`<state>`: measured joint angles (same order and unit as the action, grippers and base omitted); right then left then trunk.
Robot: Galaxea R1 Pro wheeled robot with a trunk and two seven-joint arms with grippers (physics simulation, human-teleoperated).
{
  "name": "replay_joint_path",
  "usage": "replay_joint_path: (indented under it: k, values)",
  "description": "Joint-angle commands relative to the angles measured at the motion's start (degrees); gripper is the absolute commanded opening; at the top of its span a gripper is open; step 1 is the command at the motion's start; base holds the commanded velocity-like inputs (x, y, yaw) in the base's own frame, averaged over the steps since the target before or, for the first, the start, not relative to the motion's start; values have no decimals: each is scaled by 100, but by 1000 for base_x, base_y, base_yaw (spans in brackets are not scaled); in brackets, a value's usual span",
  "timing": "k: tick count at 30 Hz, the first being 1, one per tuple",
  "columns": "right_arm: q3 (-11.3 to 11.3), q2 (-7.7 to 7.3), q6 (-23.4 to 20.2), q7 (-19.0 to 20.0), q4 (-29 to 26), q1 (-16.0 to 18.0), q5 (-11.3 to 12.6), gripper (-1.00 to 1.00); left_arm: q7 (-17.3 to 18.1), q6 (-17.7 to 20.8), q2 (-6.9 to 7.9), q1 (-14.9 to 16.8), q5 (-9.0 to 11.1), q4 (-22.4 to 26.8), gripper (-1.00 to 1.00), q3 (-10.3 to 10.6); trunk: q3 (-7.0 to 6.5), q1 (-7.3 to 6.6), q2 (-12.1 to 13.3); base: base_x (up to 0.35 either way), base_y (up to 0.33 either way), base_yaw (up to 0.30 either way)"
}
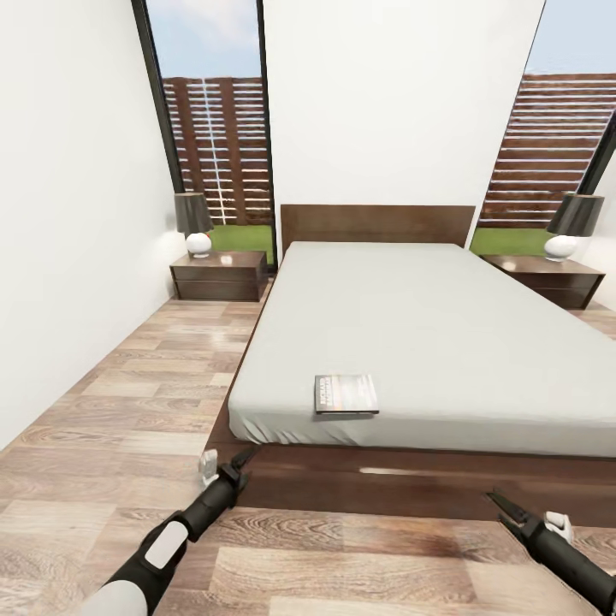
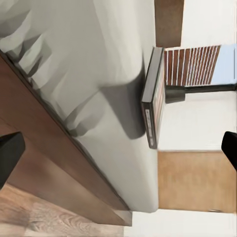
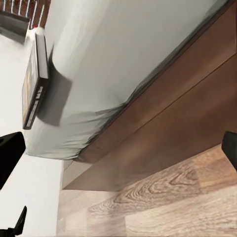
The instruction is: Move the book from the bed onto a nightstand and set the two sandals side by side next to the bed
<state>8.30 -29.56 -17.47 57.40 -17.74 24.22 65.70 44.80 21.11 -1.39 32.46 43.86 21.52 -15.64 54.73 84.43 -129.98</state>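
Note:
The book (image 1: pixel 346 393) lies flat on the pale grey mattress of the bed (image 1: pixel 411 325), close to its foot edge; it also shows as a thin slab in the left wrist view (image 2: pixel 152 98) and the right wrist view (image 3: pixel 34 79). My left gripper (image 1: pixel 242 460) hovers low in front of the bed's dark footboard, below and left of the book, open, with its fingers (image 2: pixel 10 158) wide apart. My right gripper (image 1: pixel 503 503) hangs further right near the floor, also open, fingers (image 3: pixel 10 158) spread. Two nightstands (image 1: pixel 220 274) (image 1: pixel 547 278) flank the headboard. The sandals are out of view.
Each nightstand carries a dark-shaded lamp (image 1: pixel 195 224) (image 1: pixel 571 226). A white wall (image 1: pixel 68 257) runs along the left, leaving a strip of wood floor (image 1: pixel 162 368) beside the bed. Tall windows stand behind the nightstands.

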Motion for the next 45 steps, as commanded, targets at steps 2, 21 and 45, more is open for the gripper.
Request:
replay_joint_path:
  k: [2,21,45]
  values:
    - [-99,-89,-250,10,-44,4,140,100,8,18,-98,4,103,-1,100,-17,5,-1,-2,0,0,0]
    - [-840,-372,-1691,-19,-285,4,314,100,18,-672,-752,6,545,-171,100,-11,5,-1,-2,0,0,0]
    - [-916,-433,-2107,-17,-1792,-3,261,100,-100,-771,-860,6,630,-259,100,-10,5,-1,-2,0,0,0]
